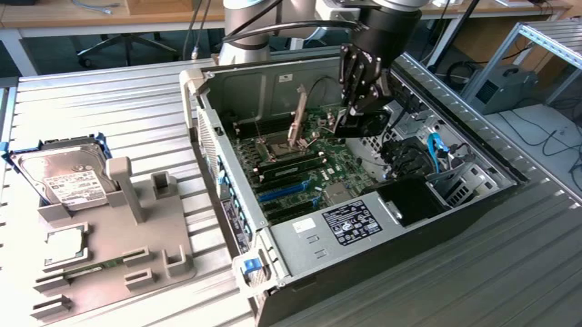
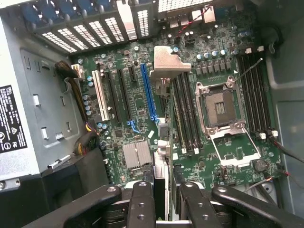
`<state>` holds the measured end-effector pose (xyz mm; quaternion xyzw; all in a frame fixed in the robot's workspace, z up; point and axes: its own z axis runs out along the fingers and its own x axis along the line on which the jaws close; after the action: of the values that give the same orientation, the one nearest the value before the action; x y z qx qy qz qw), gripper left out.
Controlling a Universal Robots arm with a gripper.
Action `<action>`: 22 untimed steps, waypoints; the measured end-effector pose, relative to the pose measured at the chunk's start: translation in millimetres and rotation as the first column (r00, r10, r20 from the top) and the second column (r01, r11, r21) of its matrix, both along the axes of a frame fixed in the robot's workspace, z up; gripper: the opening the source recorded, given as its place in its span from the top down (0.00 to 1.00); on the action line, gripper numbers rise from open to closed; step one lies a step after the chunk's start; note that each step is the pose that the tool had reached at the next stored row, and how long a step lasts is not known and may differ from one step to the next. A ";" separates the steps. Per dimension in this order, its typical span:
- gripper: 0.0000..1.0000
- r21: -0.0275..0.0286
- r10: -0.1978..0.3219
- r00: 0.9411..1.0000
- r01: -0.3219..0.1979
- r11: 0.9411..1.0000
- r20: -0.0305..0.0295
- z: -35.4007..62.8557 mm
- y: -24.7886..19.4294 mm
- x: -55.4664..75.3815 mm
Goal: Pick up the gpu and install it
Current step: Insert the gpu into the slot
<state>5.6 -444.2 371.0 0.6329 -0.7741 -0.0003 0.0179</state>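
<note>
The arm (image 1: 391, 27) reaches down from above, its wrist pointing steeply downward. The jaws stand partly closed, black fingers (image 2: 141, 204) clamped from both sides on the gpu (image 2: 161, 154), held edge-on between them.

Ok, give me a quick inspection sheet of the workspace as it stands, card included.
Surface: slatted metal table carrying the open computer case and a grey fixture tray.
Job's things: gpu held edge-on above the motherboard, close to the long blue slot; it does not look seated.
Clutter: hard drive standing in the tray.
Grippers: gripper shut on the gpu, inside the case.
Cables: blue cable in the case; loose cables on the floor at the exterior view's right.
Surroundings: desks and an office chair behind the table.
</note>
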 end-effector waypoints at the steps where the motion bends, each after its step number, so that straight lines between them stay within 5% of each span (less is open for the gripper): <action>1: 0.74 0.000 0.006 1.000 -0.006 1.000 0.000 -0.1 0.0 0.0; 22: 0.74 0.000 0.130 0.992 -0.130 0.992 0.000 -2.9 0.0 0.8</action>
<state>6.4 -444.2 368.2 0.6818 -0.7314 0.0008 0.0178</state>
